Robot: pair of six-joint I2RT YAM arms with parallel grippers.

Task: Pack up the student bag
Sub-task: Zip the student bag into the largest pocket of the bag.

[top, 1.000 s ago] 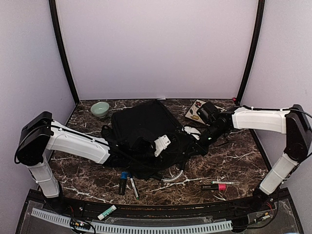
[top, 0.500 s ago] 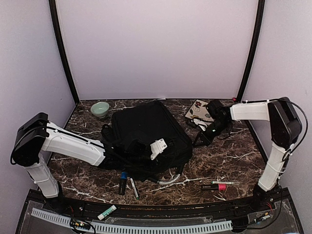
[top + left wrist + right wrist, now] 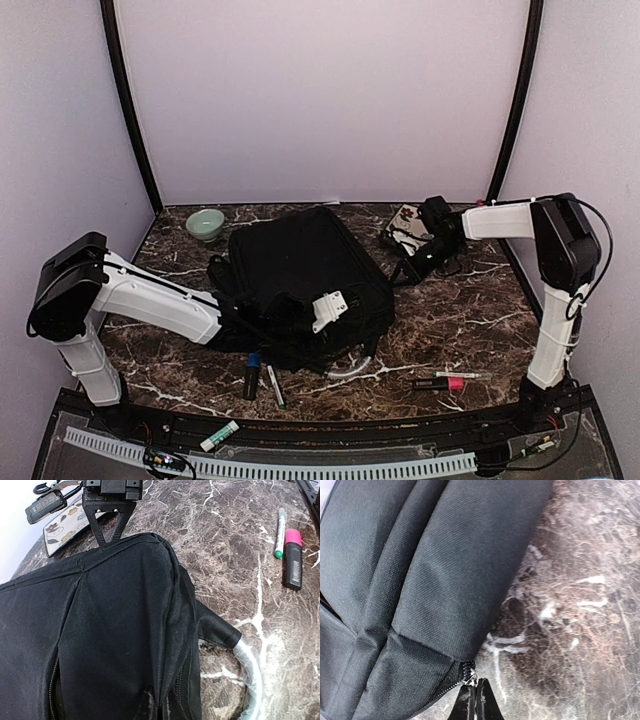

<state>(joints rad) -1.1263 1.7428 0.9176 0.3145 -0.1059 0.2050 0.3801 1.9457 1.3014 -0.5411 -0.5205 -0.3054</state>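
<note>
The black student bag (image 3: 300,275) lies flat in the middle of the table. My right gripper (image 3: 404,270) is at its right edge and is shut on the metal zipper pull (image 3: 472,677) at the end of the zip line. The bag's fabric (image 3: 420,580) fills the upper left of the right wrist view. My left gripper (image 3: 330,305) is on the bag's near right side. Its fingertips (image 3: 150,707) pinch a fold of the bag's fabric (image 3: 100,630) beside the zip. The right gripper (image 3: 106,541) also shows in the left wrist view, at the bag's right edge.
A green bowl (image 3: 205,224) stands at the back left and a patterned notebook (image 3: 405,225) lies at the back right. A pink highlighter (image 3: 440,383) and pen (image 3: 460,374) lie front right. Markers (image 3: 262,378), a glue stick (image 3: 220,435) and a clear plastic-wrapped handle (image 3: 250,665) are near the front.
My right gripper has moved along the bag's right edge toward the far right corner, the arm folding back. My left gripper has stayed on the bag, shifting only slightly.
</note>
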